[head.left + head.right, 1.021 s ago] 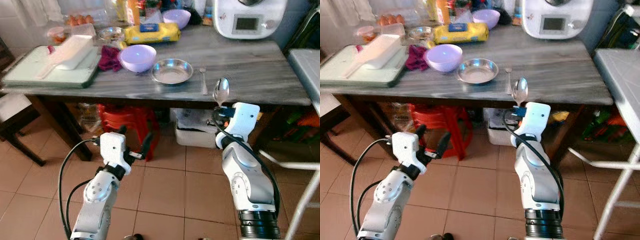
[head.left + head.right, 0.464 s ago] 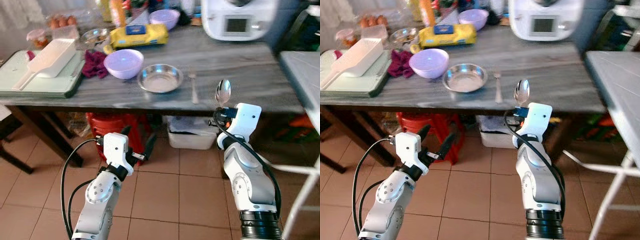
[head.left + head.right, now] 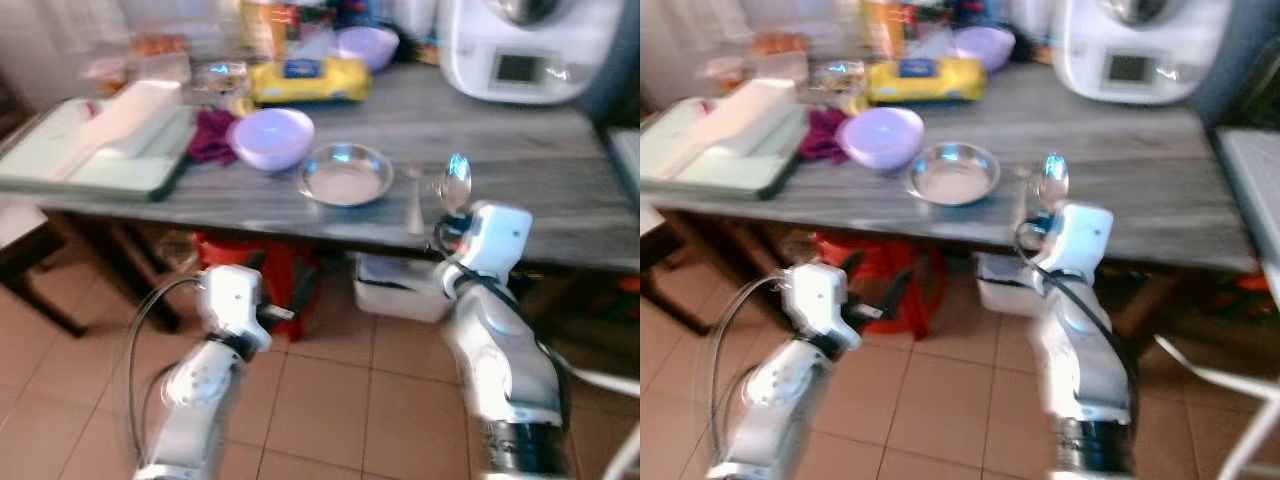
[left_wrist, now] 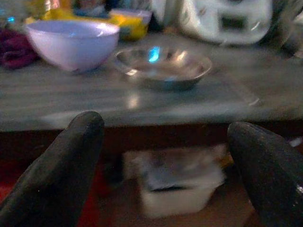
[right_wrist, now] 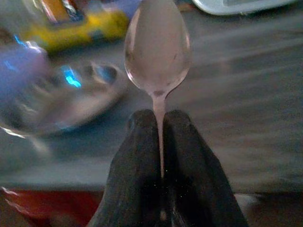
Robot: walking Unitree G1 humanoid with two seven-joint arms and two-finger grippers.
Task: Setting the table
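So the whole view has swung and gone blurry compared to a moment back, which is the camera moving, not the stuff on the table [image 3: 500, 150]; we're reading that as us closing in on the edge. The metal bowl [image 3: 346, 173] and lavender bowl [image 3: 270, 136] sit where they were, with one utensil [image 3: 414, 197] lying just beside the metal bowl. Our right gripper [image 5: 160, 124] is still pinched tight on the spoon [image 3: 455, 178], bowl end up, now over the table edge, so laying it down looks next. The left gripper [image 4: 165, 151] hangs spread wide below the tabletop, holding nothing
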